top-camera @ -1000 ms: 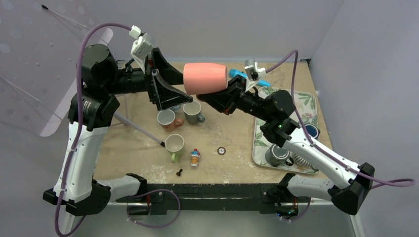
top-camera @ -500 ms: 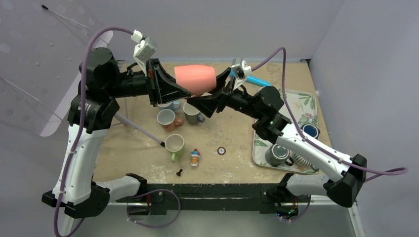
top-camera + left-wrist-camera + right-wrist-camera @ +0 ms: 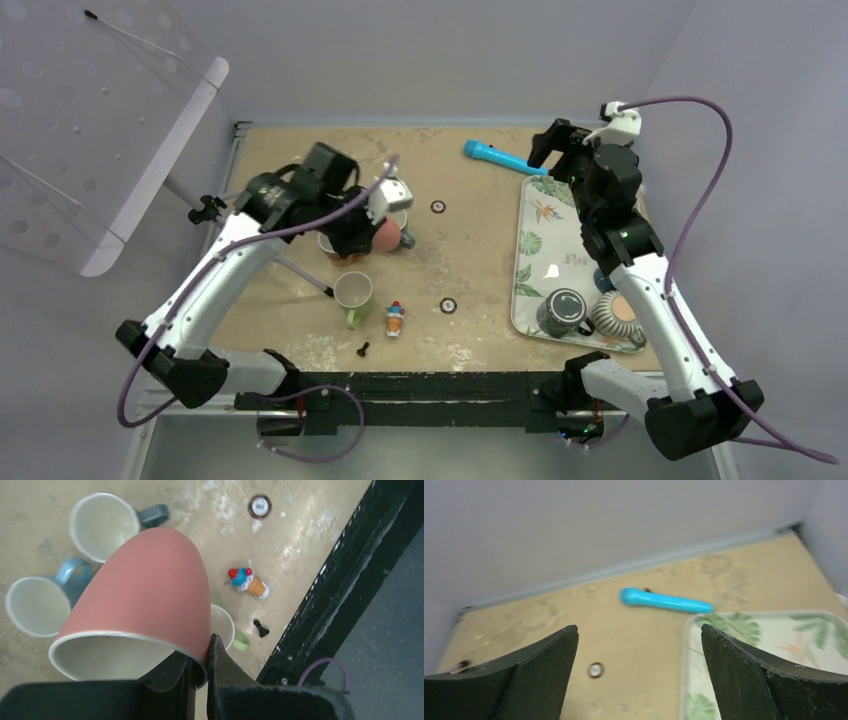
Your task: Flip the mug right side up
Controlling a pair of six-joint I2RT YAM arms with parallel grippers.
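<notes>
1. The left arm reaches to frame centre; the left gripper (image 3: 200,656) pinches the rim of the pink mug (image 3: 145,595), which is tilted above the other mugs (image 3: 102,525).
2. The right arm stands upper right, the right gripper (image 3: 639,632) spread wide.

Under the pink mug (image 3: 150,590) I found little room: a grey-handled mug (image 3: 102,525), a blue-handled mug (image 3: 37,605) and a green mug (image 3: 225,627) crowded the table (image 3: 480,245) there. Bare surface lay open between that cluster and the tray (image 3: 535,245), with only two small discs (image 3: 449,305) and a toy figure (image 3: 395,318) near it.
</notes>
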